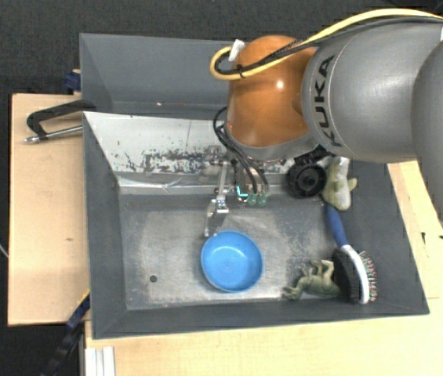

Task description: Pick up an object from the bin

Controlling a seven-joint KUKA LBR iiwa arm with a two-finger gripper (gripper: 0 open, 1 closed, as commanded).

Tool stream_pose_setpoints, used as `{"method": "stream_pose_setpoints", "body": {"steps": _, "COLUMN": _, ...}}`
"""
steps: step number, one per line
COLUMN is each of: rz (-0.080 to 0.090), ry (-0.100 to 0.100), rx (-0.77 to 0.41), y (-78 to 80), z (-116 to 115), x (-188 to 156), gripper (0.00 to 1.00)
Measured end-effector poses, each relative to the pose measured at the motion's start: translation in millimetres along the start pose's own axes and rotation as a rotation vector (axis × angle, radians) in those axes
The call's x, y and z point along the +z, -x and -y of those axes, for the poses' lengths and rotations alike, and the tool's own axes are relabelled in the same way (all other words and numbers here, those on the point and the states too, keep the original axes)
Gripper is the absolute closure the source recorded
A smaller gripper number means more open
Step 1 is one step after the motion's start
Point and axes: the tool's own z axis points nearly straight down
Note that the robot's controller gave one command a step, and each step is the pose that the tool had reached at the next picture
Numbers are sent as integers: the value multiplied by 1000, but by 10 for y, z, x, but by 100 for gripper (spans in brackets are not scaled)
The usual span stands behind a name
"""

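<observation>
My gripper (216, 222) hangs below the orange wrist cover near the middle of the bin, its thin metal fingers pointing down just above the back rim of a blue round bowl (231, 262). The bowl sits upright on the bin floor, front centre. Nothing shows between the fingers. A black round cap-like thing (306, 179) lies to the right of the gripper, close under the arm.
At the right side lie a pale yellowish toy figure (339, 186), a blue-handled brush with a black head (352, 269) and a green toy lizard (313, 281). The left half of the bin floor holds nothing but a small dark spot.
</observation>
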Motion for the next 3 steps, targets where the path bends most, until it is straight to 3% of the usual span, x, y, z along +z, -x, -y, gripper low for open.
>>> {"method": "stream_pose_setpoints", "body": {"steps": 1, "rz": 14, "ry": 3, "rx": 142, "y": -355, "z": 316, "x": 958, "gripper": 0}}
{"method": "stream_pose_setpoints", "body": {"steps": 2, "rz": 14, "ry": -1, "rx": 141, "y": -343, "z": 336, "x": 926, "gripper": 100}}
{"method": "stream_pose_setpoints", "body": {"steps": 3, "rz": 20, "ry": -7, "rx": -278, "y": -274, "z": 1854, "x": -524, "gripper": 100}}
